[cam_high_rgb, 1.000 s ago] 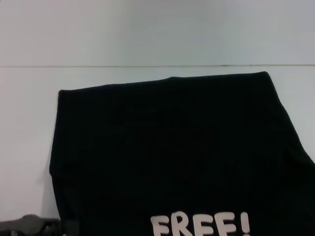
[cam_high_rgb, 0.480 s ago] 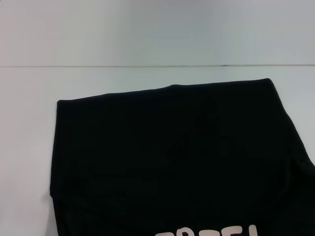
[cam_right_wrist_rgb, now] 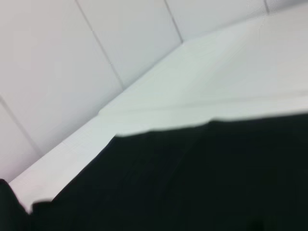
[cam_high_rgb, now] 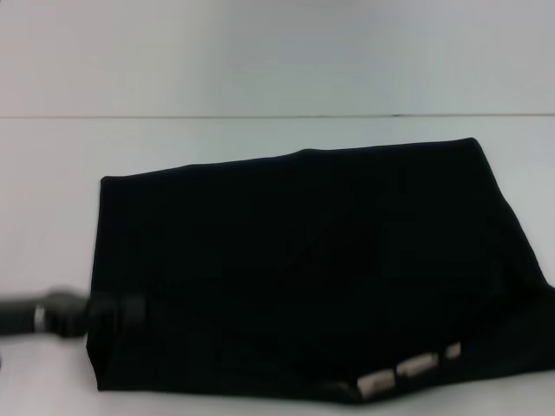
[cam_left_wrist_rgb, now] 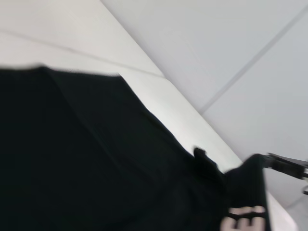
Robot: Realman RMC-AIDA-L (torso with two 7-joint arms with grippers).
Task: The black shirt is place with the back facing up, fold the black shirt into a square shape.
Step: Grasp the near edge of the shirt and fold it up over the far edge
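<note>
Black shirt (cam_high_rgb: 303, 269) lies partly on white worktop (cam_high_rgb: 260, 139), its near part held up by the grippers, centre to right of head view, folded into a rough trapezoid. Far edge runs slightly uphill from left corner to right corner; left edge near-vertical; right edge slants outward toward the frame's right border. Near edge is a doubled-over fold just short of the bottom of head view, with a thin strip of worktop showing below it on the left. Cream lettering (cam_high_rgb: 408, 371) peeks out at that near fold, right of centre, only as three broken patches, not readable here; in left wrist view a scrap of the lettering shows on a lifted, bunched bit of fabric, also not readable. Open room: broad bare worktop beyond the far edge up to a seam line, and a clear band left of the shirt. Left tool (cam_high_rgb: 113, 314) at the shirt's near-left corner, touching the edge, arm blurred, coming in from the left; it's shut, gripping the fabric. Right tool not seen in head view; right wrist view shows only shirt and worktop, gripping the fabric.
</note>
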